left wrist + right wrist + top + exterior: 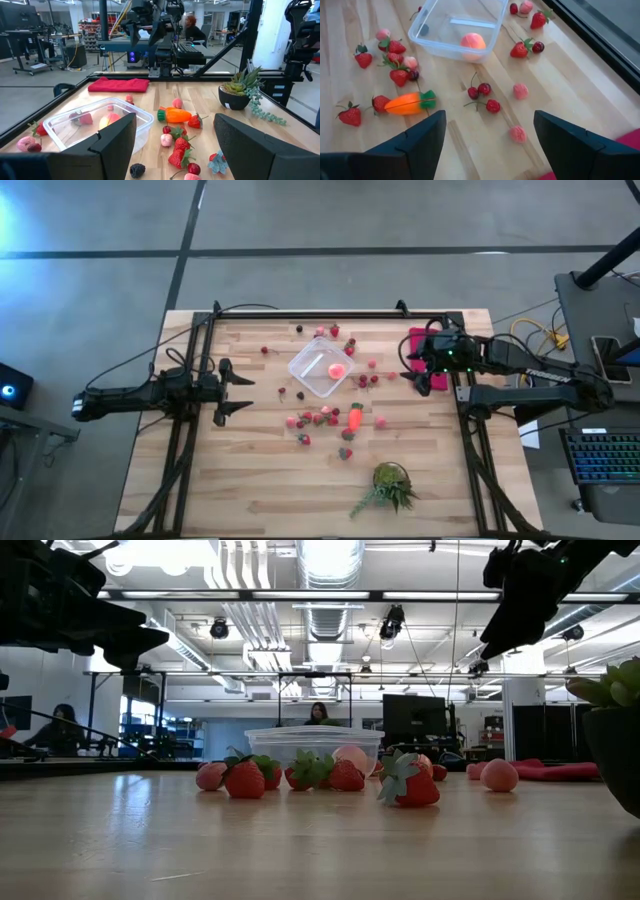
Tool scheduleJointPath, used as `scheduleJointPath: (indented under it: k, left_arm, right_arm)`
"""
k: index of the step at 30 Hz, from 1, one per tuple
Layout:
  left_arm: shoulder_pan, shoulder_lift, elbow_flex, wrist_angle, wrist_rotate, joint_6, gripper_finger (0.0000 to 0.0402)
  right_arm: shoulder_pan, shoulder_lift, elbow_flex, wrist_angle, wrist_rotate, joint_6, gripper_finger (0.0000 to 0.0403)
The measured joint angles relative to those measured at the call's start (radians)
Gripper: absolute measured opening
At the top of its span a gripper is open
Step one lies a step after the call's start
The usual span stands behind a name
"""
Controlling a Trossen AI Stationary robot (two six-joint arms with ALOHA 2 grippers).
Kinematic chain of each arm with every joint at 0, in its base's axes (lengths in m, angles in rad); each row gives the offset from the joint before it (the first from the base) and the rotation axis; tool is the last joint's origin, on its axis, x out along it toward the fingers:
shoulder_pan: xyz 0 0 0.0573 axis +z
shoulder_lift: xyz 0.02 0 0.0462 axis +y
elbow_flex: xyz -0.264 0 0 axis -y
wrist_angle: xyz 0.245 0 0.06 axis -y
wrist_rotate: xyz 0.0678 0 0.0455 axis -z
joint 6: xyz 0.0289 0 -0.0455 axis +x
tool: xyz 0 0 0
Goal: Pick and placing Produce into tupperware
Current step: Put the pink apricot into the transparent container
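My right tool (412,366) hangs released over the tabletop (250,480), nearer the cherries (481,92) than my left tool (243,388) (also released). The tupperware (322,366) lies beyond them, mid-tabletop.

Left gripper (246,394) fingers spread, empty, hovering; right gripper (409,362) fingers spread, empty, raised.

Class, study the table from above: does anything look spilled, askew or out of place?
Yes. The produce lies scattered loose over the wooden table all around the tupperware, which holds only a piece or two and sits turned at an angle to the table's edges. Nothing looks damaged.
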Motion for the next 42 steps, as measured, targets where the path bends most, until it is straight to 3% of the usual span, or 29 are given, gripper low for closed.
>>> scheduleJointPath:
  k: [10,24,42]
  left_arm:
    - [0.000,0.000,0.000,0.000,0.000,0.000,0.0255]
    - [0.000,0.000,0.000,0.000,0.000,0.000,0.0255]
    - [0.000,0.000,0.000,0.000,0.000,0.000,0.0255]
  right_arm:
    - [0.000,-0.027,0.000,-0.016,-0.005,-0.002,0.0292]
    - [0.000,-0.205,0.000,-0.006,-0.022,-0.003,0.0290]
    - [0.000,-0.209,0.000,-0.001,-0.023,0.000,0.0290]
